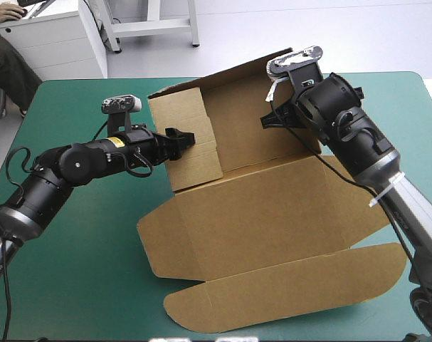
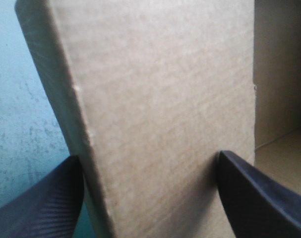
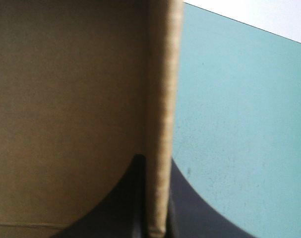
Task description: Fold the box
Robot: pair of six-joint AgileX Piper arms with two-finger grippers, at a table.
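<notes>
Box (image 1: 272, 221): one sheet of plain brown board, middle of the teal-green table (image 1: 73, 278), partly raised. The near half lies flat on the table: one broad panel, then one long flap with rounded ends reaching toward the near edge. The far half stands up: one tall back panel, leaning, and one side panel at its left end. Two grippers, both at the raised part. The left gripper (image 1: 181, 137) comes in from the table's left and meets the side panel. In its wrist view the two black fingers (image 2: 41, 208) stand wide apart with that panel passing slantwise between them, the board's cut edge just beside one finger and the panel's face beside the other; whether either presses on it cannot be told. The right gripper (image 1: 271, 121) sits at the right end of the back panel. Its wrist view shows the jaws nearly together, clamped on a single board edge, brown board to one side and bare table to the other. One yellow sticker (image 1: 116, 141) on the left arm, print too small to read.
</notes>
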